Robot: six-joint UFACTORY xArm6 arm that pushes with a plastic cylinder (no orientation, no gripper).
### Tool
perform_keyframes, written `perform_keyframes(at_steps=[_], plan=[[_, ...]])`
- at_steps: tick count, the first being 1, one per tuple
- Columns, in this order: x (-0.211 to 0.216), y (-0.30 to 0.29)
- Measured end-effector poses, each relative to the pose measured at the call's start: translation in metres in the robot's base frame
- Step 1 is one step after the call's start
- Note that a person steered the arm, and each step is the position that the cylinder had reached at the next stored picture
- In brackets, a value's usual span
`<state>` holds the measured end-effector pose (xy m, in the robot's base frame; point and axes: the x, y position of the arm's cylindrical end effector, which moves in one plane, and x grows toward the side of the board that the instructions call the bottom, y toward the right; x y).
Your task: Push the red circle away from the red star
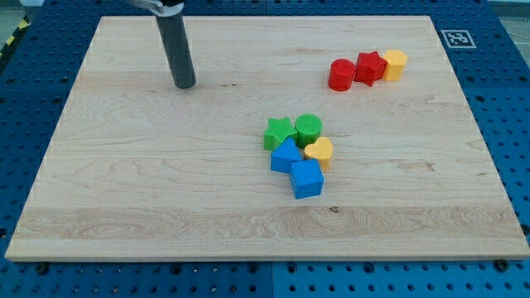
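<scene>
The red circle (pixel 340 74) lies at the view's upper right, touching the red star (pixel 370 67) on its right. A yellow hexagon (pixel 395 64) touches the star's other side, so the three form a row. My tip (pixel 185 84) rests on the board at the view's upper left, far to the left of the red circle and apart from every block.
A cluster sits near the board's middle: a green star (pixel 279 132), a green circle (pixel 308 128), a yellow heart (pixel 320 151), a blue triangle-like block (pixel 286 156) and a blue cube (pixel 306 179). The wooden board (pixel 124 190) lies on a blue perforated table.
</scene>
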<state>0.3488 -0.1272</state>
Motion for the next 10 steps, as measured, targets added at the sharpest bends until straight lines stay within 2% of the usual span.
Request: perform_keyframes(at_steps=[2, 4, 8, 10], plan=[[-0.033, 0.025], [-0.037, 0.026], [-0.053, 0.075], [-0.061, 0.156]])
